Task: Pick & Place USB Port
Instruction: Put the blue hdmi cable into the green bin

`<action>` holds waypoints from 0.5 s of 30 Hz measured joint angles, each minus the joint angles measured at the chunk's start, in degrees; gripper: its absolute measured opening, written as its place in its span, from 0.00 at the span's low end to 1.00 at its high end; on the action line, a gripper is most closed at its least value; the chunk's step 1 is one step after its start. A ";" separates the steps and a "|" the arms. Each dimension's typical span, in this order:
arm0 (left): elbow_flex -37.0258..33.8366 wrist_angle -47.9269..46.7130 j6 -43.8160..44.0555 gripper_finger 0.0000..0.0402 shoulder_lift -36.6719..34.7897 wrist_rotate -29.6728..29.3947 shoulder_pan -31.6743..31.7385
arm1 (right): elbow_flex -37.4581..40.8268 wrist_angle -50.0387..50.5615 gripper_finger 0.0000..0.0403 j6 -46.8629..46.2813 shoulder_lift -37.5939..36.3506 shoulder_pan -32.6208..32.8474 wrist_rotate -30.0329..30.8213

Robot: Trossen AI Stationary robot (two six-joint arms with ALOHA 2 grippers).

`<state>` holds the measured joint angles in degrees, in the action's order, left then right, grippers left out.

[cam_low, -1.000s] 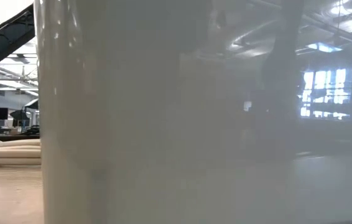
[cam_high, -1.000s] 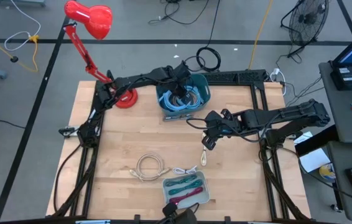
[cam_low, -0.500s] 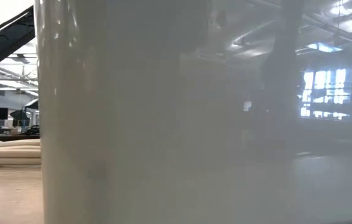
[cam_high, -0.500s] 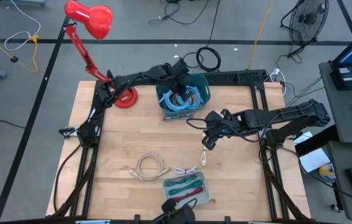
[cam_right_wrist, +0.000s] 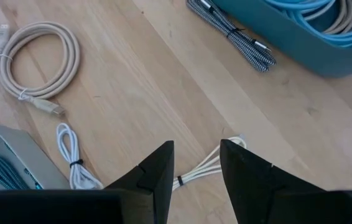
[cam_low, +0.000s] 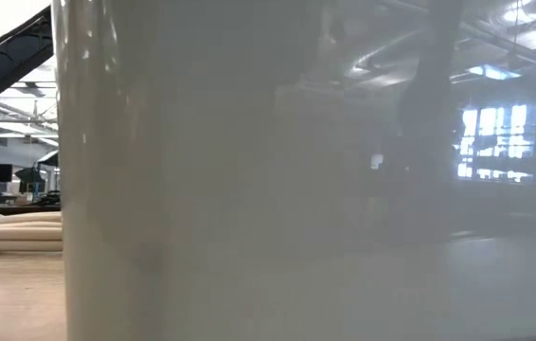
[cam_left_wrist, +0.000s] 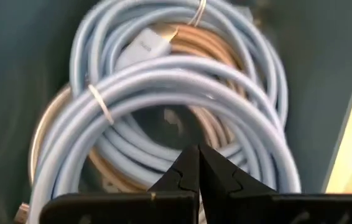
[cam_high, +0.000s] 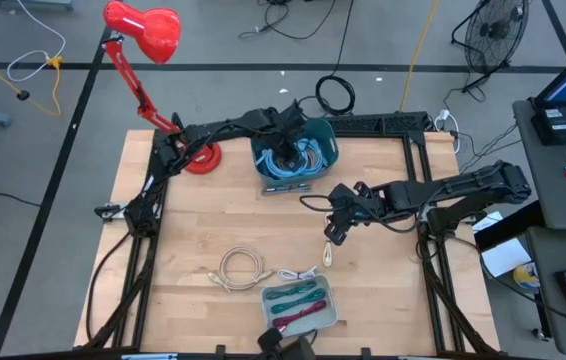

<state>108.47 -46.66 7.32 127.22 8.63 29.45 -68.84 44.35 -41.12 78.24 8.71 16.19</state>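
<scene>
Grey plastic tray (cam_high: 325, 318): three cables in. Left gripper (cam_left_wrist: 198, 163) closed empty inside teal bin (cam_high: 326, 157); right gripper (cam_right_wrist: 196, 163) (half-open) above white cable (cam_right_wrist: 208, 167). Several unplaced.

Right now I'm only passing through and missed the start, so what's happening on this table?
Two robot arms are sorting cables. The left gripper is down inside the blue bin at the back of the table, its jaws shut just above a pile of coiled pale blue cables. The right gripper hangs over the middle of the table with jaws open above a small white cable, not holding it. A beige coiled cable and a grey tray of cables sit near the front.
</scene>
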 joint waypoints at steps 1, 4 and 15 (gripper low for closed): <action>0.00 0.37 0.44 0.00 0.00 -0.03 0.02 | 0.00 -0.07 0.30 0.00 0.00 0.01 0.00; 0.02 2.63 1.44 0.00 0.65 0.20 0.19 | 0.00 -0.03 0.30 0.00 0.00 0.00 -0.01; -0.04 5.90 2.51 0.00 1.62 -0.97 0.50 | 0.00 0.14 0.30 -0.22 -0.02 0.02 -1.33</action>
<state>108.42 -40.76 9.84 128.84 7.66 29.95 -68.84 44.49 -41.34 78.22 8.73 14.85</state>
